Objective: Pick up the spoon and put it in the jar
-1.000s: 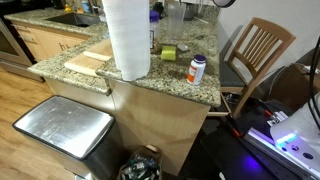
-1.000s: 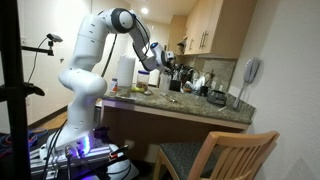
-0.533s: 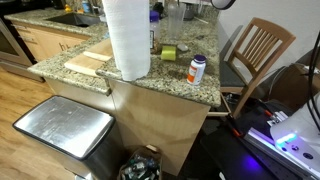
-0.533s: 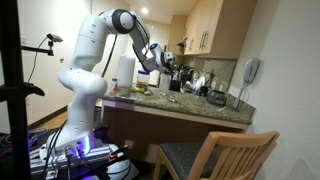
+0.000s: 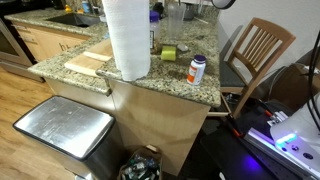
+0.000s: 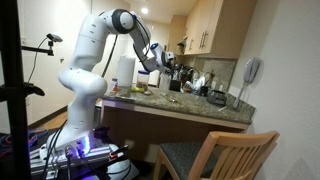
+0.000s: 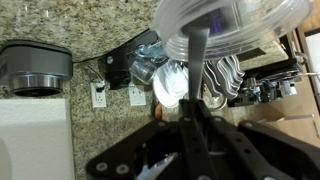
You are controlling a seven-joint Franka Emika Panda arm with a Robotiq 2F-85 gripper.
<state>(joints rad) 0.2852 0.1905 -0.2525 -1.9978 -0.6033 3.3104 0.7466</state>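
Currently the tool [image 7: 192, 130] appears clamped on the spoon [image 7: 197, 60], whose dark handle crosses the rim of the clear jar [image 7: 235, 25] standing far back on the desk [image 5: 170, 80].

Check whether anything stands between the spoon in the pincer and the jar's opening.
Nothing visible does. In the wrist view the pincer holds the spoon right at the open rim of the jar; no lid or other object lies between them.
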